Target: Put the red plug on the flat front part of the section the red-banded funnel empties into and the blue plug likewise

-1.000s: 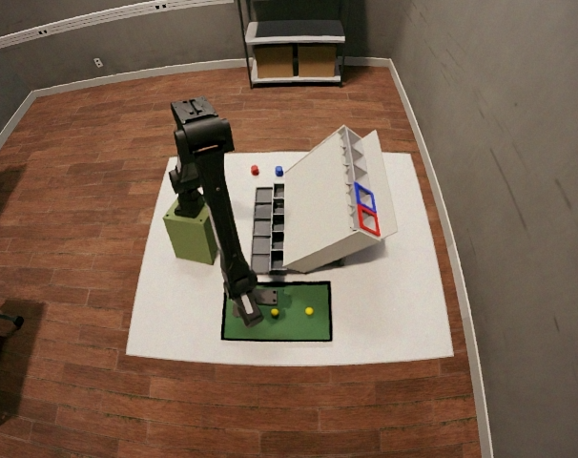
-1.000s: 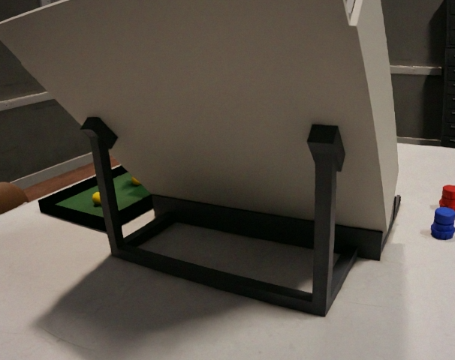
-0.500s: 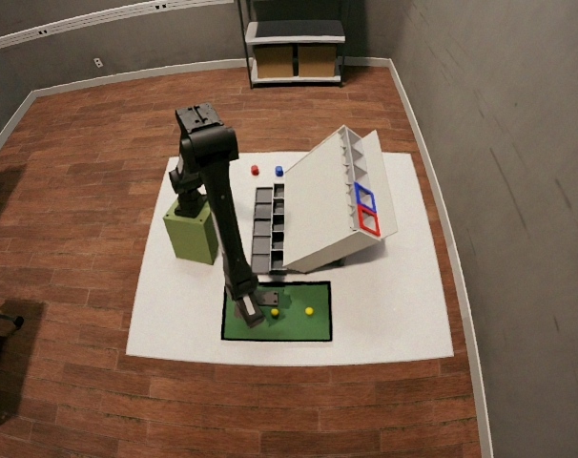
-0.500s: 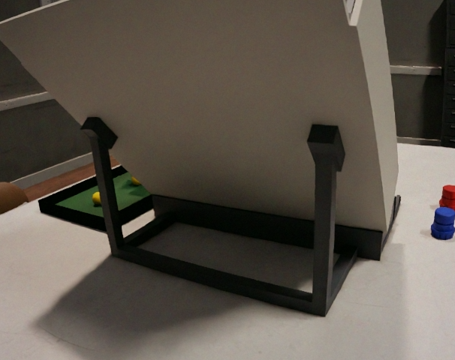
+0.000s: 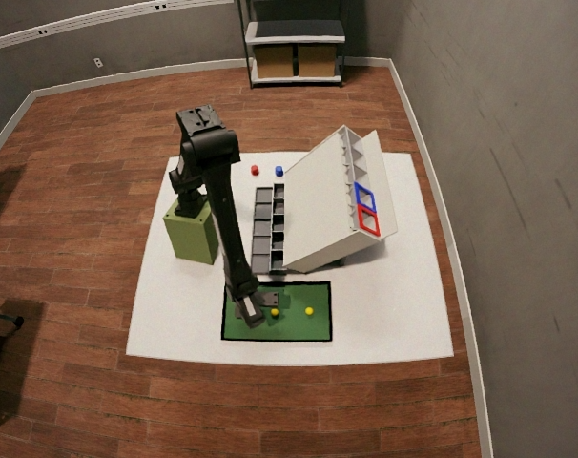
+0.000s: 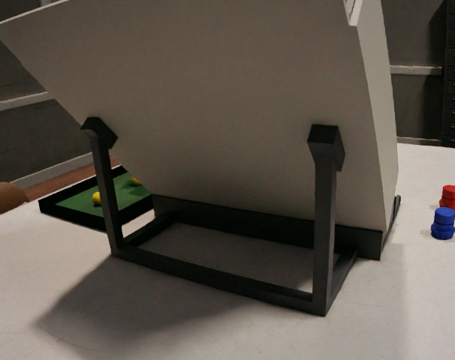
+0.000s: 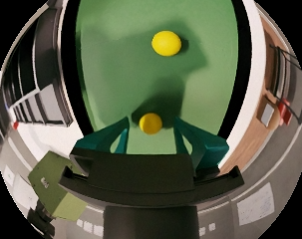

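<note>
The gripper [image 7: 151,120] is open, pointing down over the green marble tray [image 5: 318,328] [image 6: 70,219] [image 7: 210,80]. One yellow marble [image 5: 275,312] [image 7: 151,124] appears between the open fingertips in the wrist view, not gripped. The other yellow marble [image 5: 309,311] [image 7: 166,43] lies farther along the tray. The red plug [image 5: 255,170] [image 6: 450,193] and blue plug [image 5: 278,171] [image 6: 444,223] stand on the table, beyond the sections. The red-banded funnel [image 5: 378,222] is at the near end of the cover's top row; the blue-banded funnel [image 5: 374,200] is beside it. Pipes are hidden.
The sloped white cover [image 5: 314,197] [image 6: 220,97] stands on a dark frame [image 6: 323,232]. A row of grey sections with flat front parts [image 5: 261,246] runs along its lower edge, between it and the green arm base [image 5: 191,239]. The tray lies beside the row's near end.
</note>
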`<action>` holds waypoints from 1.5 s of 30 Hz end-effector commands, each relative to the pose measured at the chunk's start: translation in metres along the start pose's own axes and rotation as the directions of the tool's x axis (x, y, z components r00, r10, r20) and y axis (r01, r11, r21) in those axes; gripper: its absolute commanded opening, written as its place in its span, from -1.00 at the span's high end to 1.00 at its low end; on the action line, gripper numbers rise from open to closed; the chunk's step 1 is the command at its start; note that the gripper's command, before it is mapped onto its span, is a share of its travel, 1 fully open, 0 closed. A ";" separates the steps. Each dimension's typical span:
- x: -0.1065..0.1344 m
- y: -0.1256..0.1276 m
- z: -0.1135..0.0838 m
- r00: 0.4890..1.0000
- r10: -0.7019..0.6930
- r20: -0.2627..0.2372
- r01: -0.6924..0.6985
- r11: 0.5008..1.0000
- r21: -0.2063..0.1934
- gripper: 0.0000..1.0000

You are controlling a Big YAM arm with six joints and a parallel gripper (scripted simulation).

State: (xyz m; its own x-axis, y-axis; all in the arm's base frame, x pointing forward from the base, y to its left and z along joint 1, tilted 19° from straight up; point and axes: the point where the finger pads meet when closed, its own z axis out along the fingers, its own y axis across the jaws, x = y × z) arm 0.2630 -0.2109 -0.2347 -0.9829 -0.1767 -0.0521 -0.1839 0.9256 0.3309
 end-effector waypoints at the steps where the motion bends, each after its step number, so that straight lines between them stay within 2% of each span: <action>1: -0.010 -0.008 0.000 1.000 -0.005 0.011 0.005 1.000 0.016 -0.13; 24: -0.010 -0.008 0.000 1.000 -0.005 0.011 0.005 1.000 0.016 -0.13; 25: -0.010 -0.008 0.000 1.000 -0.005 0.011 0.005 1.000 0.016 1.00; 45: -0.010 -0.008 0.000 1.000 -0.006 0.011 0.006 1.000 0.016 1.00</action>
State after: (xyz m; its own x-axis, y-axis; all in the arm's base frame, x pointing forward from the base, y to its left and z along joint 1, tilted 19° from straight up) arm 0.2629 -0.2107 -0.2348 -0.9829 -0.1765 -0.0518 -0.1836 0.9255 0.3312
